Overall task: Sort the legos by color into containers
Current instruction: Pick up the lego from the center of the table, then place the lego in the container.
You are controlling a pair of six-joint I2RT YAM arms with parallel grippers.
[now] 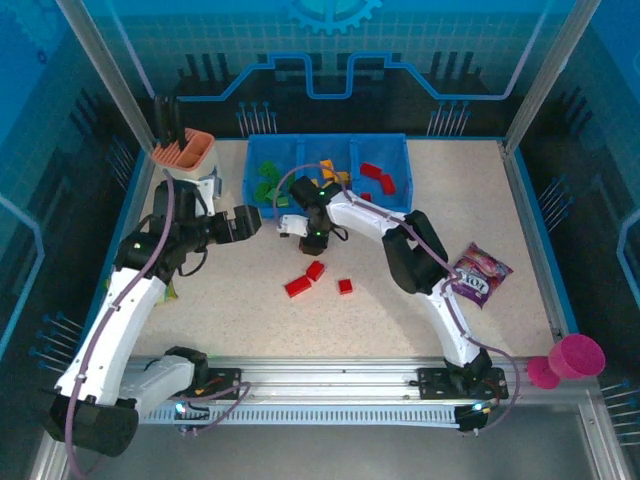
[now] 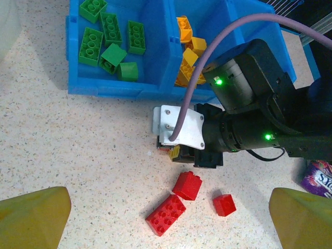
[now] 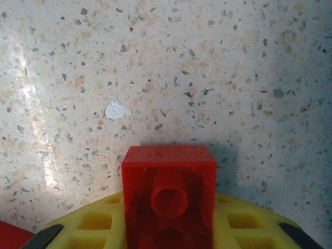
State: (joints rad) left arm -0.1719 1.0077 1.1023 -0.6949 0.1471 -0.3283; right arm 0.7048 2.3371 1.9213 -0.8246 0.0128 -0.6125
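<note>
Our right gripper (image 3: 168, 233) pinches a glossy red studded brick (image 3: 169, 187) between yellow plastic pads (image 3: 93, 224) over the speckled table (image 3: 155, 78) — our left gripper (image 1: 251, 221) stands spread, the blue tray (image 2: 114, 88) just beyond the right one.

Speckled beige table (image 1: 250, 320) inside translucent blue walls (image 1: 440, 40) with aluminium posts (image 1: 110, 80).

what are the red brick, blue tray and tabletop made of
Red brick: looks like moulded plastic, smooth and slightly glossy, with crisp edges. Blue tray: likely plastic too, uniform colour, thin even walls with a soft sheen. Tabletop: speckled beige, stone-like or laminate; the glare streaks suggest a smooth, hard finish.
</note>
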